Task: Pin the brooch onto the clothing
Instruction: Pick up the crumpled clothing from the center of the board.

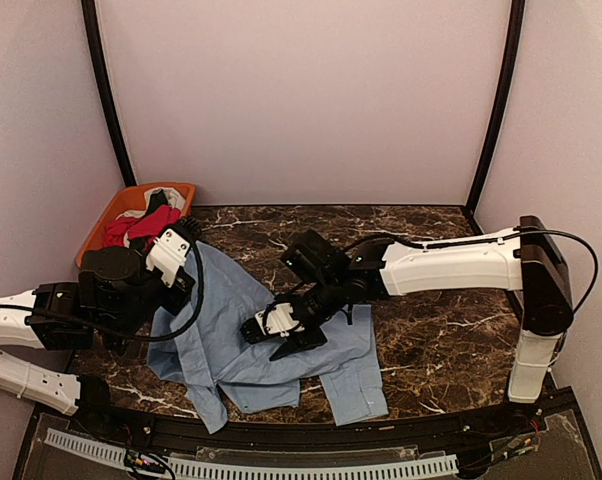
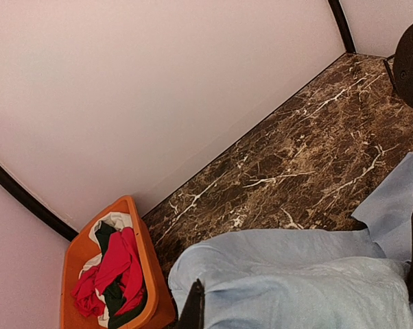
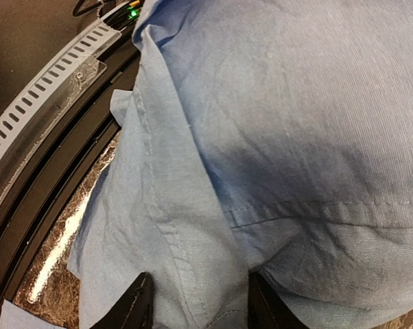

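The light blue shirt (image 1: 231, 330) lies crumpled on the marble table, left of centre. No brooch shows in any view. My left gripper (image 1: 184, 268) hangs over the shirt's far left edge. In the left wrist view the left gripper (image 2: 305, 274) is wide open, with the shirt's cloth (image 2: 296, 288) bulging between its two fingers. My right gripper (image 1: 281, 333) is over the middle of the shirt. In the right wrist view the right gripper (image 3: 199, 305) has its fingers half open around a raised seamed fold of the shirt (image 3: 261, 103).
An orange basket (image 1: 109, 215) holding red, black and white garments (image 1: 141, 225) stands at the back left corner, and also shows in the left wrist view (image 2: 143, 236). A white slotted rail (image 3: 49, 75) runs along the table's near edge. Walls close in the back and sides.
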Robot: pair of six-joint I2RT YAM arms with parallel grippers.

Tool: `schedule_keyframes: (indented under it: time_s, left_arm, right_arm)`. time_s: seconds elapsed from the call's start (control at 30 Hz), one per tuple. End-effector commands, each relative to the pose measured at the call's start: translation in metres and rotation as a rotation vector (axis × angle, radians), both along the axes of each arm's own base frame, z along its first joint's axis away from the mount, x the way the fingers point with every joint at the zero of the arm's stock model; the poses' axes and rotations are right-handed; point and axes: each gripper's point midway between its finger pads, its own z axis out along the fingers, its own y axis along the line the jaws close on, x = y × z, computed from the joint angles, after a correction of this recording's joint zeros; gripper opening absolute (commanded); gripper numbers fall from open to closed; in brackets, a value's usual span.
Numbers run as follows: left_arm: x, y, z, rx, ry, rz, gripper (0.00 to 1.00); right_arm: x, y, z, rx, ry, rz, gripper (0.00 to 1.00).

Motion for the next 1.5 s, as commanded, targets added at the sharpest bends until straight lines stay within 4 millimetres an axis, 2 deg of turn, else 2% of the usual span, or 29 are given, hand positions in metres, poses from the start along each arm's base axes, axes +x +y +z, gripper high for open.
schedule_keyframes:
  time_s: [0.0,0.07,0.17,0.37,0.43,0.53,0.63,0.73,0.9,1.2,1.3,1.47]
  left_arm:
    - [-0.002,0.001,0.010,-0.032,-0.009,-0.006,0.01]
    - [-0.002,0.000,0.009,-0.029,-0.005,-0.007,0.01]
    - [-0.002,0.000,0.008,-0.025,-0.004,-0.005,0.01]
    - [-0.001,0.000,0.006,-0.014,-0.004,-0.003,0.01]
    - [-0.001,0.001,0.006,-0.016,-0.005,-0.002,0.01]
    - [-0.002,0.002,0.006,-0.019,-0.004,0.000,0.01]
    - [-0.001,0.001,0.005,-0.016,-0.004,0.000,0.01]
    - [-0.001,0.001,0.005,-0.019,-0.004,-0.001,0.01]
    - [-0.001,0.000,0.005,-0.019,-0.004,-0.003,0.01]
    - [-0.001,-0.002,0.005,-0.016,-0.003,-0.005,0.01]
    - [-0.001,-0.002,0.005,-0.016,-0.002,-0.006,0.01]
    - [0.000,0.000,0.005,-0.010,-0.005,0.005,0.01]
  right_arm:
    - [0.013,-0.001,-0.002,-0.022,-0.005,-0.032,0.40]
    - [0.016,-0.002,0.002,-0.019,-0.003,-0.042,0.33]
    - [0.019,-0.005,0.008,-0.012,0.000,-0.050,0.27]
    - [0.022,-0.010,0.028,0.029,0.015,-0.065,0.23]
    - [0.022,-0.014,0.031,0.035,0.011,-0.068,0.27]
    - [0.023,-0.015,0.034,0.039,0.016,-0.069,0.44]
    - [0.022,-0.011,0.033,0.036,0.050,-0.062,0.54]
    - [0.024,-0.006,0.021,-0.001,0.085,-0.068,0.55]
    - [0.023,-0.001,0.011,-0.023,0.110,-0.062,0.52]
    - [0.019,-0.001,0.012,-0.030,0.135,-0.048,0.38]
    - [0.020,-0.003,0.009,-0.041,0.135,-0.060,0.27]
    - [0.020,-0.007,0.014,-0.040,0.131,-0.077,0.00]
